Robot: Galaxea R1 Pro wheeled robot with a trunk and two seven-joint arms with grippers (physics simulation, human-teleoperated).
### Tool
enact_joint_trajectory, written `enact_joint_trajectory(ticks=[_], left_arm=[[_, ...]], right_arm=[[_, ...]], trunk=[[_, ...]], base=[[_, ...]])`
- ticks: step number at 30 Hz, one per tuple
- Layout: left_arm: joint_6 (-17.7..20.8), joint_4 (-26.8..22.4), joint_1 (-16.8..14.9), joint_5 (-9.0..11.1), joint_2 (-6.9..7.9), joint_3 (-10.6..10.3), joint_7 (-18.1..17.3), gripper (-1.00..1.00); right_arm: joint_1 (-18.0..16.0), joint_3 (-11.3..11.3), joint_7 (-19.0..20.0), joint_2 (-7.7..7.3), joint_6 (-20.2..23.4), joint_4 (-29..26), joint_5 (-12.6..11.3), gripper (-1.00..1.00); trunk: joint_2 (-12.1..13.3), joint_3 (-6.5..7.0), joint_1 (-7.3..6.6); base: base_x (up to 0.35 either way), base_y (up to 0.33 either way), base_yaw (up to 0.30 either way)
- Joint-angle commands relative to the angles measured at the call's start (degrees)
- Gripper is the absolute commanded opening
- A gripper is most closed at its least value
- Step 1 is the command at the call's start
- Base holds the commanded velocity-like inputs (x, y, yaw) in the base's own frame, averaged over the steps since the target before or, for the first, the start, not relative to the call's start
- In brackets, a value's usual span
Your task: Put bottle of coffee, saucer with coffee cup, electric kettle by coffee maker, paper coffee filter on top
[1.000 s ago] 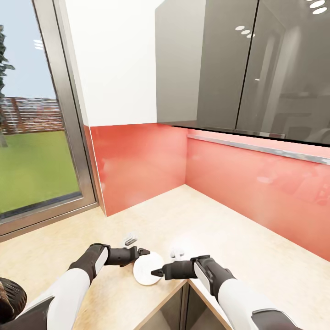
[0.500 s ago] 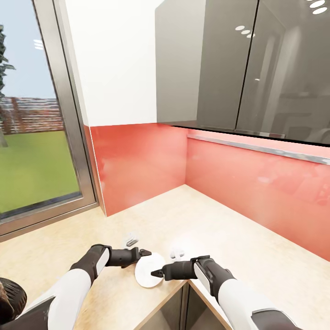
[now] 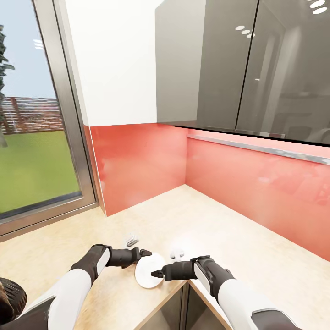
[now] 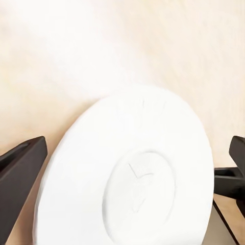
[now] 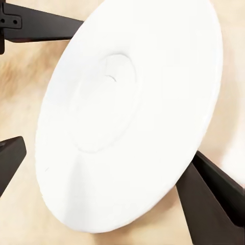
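Note:
The white saucer [image 3: 149, 270] lies at the inner front corner of the beige kitchen countertop [image 3: 215, 224], its near rim stopping short of the edge. It looks tilted in the left wrist view [image 4: 127, 178] and the right wrist view [image 5: 127, 117]. My left gripper [image 3: 145, 253] is open at the saucer's far left rim, fingers spread wide. From the right, my open right gripper [image 3: 156, 272] straddles the near rim. A small white coffee cup [image 3: 177, 251] stands just behind the right gripper. A small whitish folded thing [image 3: 130, 239], perhaps the paper coffee filter, lies behind the left gripper.
A red backsplash [image 3: 146, 165] and glossy grey wall cabinets [image 3: 238, 64] close the corner. A window [image 3: 32, 137] fills the left. A dark rounded object [image 3: 10, 298] sits at the bottom left edge. Dark cabinet fronts [image 3: 178, 311] drop below the counter edge.
The saucer has slid a little to the right between the grippers. Both arms have barely moved.

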Motion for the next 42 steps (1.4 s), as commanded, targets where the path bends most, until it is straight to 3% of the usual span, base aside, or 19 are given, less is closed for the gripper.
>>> enact_joint_trajectory(ticks=[1, 14, 26, 27, 42], left_arm=[[0.5, 0.0, 0.0, -1.3, -0.07, 0.2, -0.2, 1.0], [0.5, 0.0, 0.0, -1.3, -0.39, 0.2, -0.2, 1.0], [0.5, 1.4, 0.0, 0.5, -0.26, 0.2, -0.2, 1.0], [0.5, 1.4, 0.0, 0.5, -0.26, 0.2, -0.2, 1.0], [0.5, 1.5, 0.0, 0.5, -0.25, 0.2, -0.2, 1.0]], right_arm=[[0.0, 0.1, 0.1, 0.0, 0.3, -0.1, 0.5, 1.0], [0.0, 0.1, 0.1, 0.0, 0.1, -0.1, 0.5, 1.0], [0.0, 0.1, 0.1, 0.0, 0.1, -0.1, 0.5, 1.0], [0.0, 0.1, 0.1, 0.0, 0.1, -0.1, 0.5, -1.0], [0.0, 0.1, 0.2, 0.0, 0.1, -0.1, 0.5, -1.0]], trunk=[[0.0, -0.05, 0.03], [0.0, -0.05, 0.03], [0.0, -0.05, 0.03], [0.0, -0.05, 0.03], [0.0, -0.05, 0.03]], base=[[0.0, 0.0, 0.0], [0.0, 0.0, 0.0], [0.0, 0.0, 0.0], [0.0, 0.0, 0.0], [0.0, 0.0, 0.0]])
